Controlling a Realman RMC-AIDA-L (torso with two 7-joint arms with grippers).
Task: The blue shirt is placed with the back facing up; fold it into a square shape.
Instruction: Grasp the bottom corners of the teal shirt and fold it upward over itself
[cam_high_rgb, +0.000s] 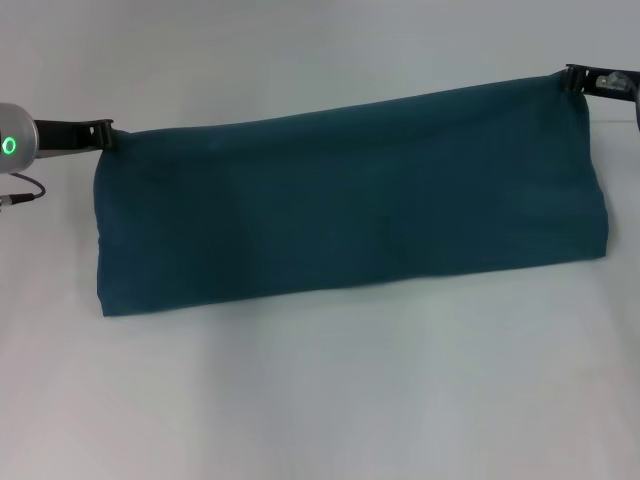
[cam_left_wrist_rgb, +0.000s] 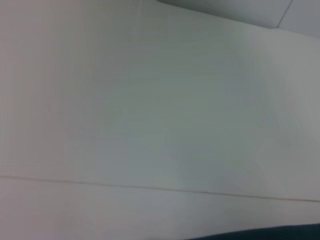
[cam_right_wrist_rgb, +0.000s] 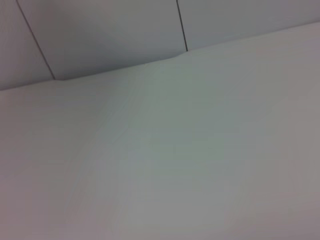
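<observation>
Shirt (cam_high_rgb: 350, 200) stretched across the table (cam_high_rgb: 320, 400) — left gripper (cam_high_rgb: 105, 130) pinches its upper-left corner, right gripper (cam_high_rgb: 575, 78) its upper-right.

No text, label, brand, number or sign can be read for you in any of the three views. The blue shirt (cam_high_rgb: 350, 200) shows you only a plain face, with no lettering on it. The one mark you may note is a green lit ring on the grey housing of the left arm (cam_high_rgb: 10, 146); it carries no characters. Both wrist views give you mostly plain pale surfaces crossed by thin seams, and nothing is written on them.
</observation>
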